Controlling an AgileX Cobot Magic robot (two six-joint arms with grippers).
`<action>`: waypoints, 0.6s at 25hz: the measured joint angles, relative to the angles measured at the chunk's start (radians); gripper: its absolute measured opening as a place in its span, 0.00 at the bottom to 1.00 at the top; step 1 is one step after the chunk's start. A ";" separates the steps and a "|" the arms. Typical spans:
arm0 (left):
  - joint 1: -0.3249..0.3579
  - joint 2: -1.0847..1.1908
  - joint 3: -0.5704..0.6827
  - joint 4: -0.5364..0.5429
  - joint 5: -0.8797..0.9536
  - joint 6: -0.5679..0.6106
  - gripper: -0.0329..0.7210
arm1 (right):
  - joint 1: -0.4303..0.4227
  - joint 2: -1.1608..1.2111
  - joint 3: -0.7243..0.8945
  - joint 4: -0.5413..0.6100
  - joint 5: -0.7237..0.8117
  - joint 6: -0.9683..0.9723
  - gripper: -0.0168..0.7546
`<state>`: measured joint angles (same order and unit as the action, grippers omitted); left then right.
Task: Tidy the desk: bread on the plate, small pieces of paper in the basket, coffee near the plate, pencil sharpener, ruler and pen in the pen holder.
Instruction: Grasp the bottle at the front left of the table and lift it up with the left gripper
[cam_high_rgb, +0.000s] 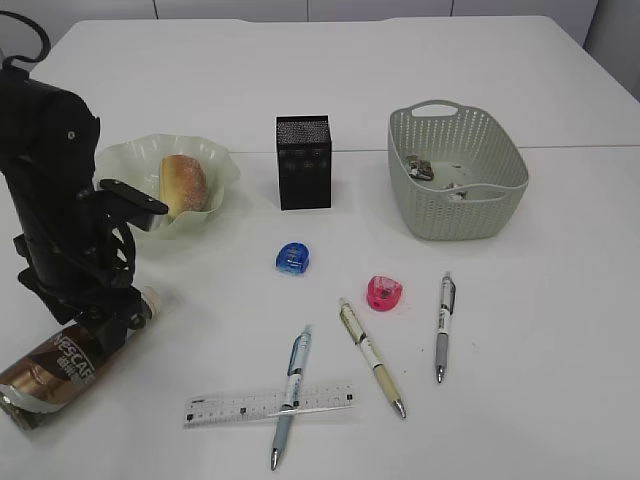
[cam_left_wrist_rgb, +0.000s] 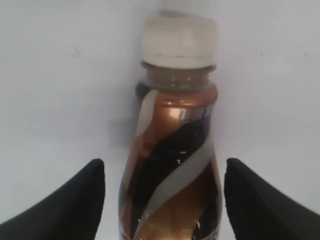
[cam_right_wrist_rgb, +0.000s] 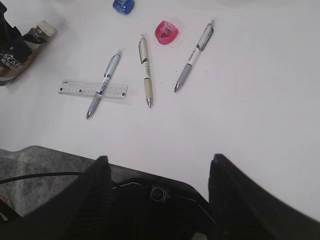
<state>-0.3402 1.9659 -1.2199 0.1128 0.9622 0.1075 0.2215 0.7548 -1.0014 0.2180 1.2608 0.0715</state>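
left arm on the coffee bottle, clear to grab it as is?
Probably yes. The left gripper is open, a finger on each side of the lying coffee bottle, with nothing else between them. The pens and ruler lie well off to the side.

Bare surface (cam_high_rgb: 560, 330) is left open at the right; the front middle is blocked by crossed pen (cam_high_rgb: 290, 395) and ruler (cam_high_rgb: 268, 404).

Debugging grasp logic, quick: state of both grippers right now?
Left gripper: open, jaws either side of the lying brown coffee bottle, not touching it.
Right gripper: open, empty, above the white table's edge.
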 joint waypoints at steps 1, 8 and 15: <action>0.000 0.011 0.000 0.005 -0.002 0.000 0.77 | 0.000 0.000 0.000 -0.002 0.000 0.000 0.61; 0.000 0.044 -0.002 0.018 -0.027 0.000 0.77 | 0.000 0.000 0.000 -0.020 0.000 0.000 0.61; 0.000 0.090 -0.020 0.024 -0.031 0.000 0.77 | 0.000 0.000 0.000 -0.027 0.000 0.000 0.61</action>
<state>-0.3402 2.0563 -1.2403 0.1369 0.9308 0.1078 0.2215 0.7548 -1.0014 0.1914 1.2608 0.0715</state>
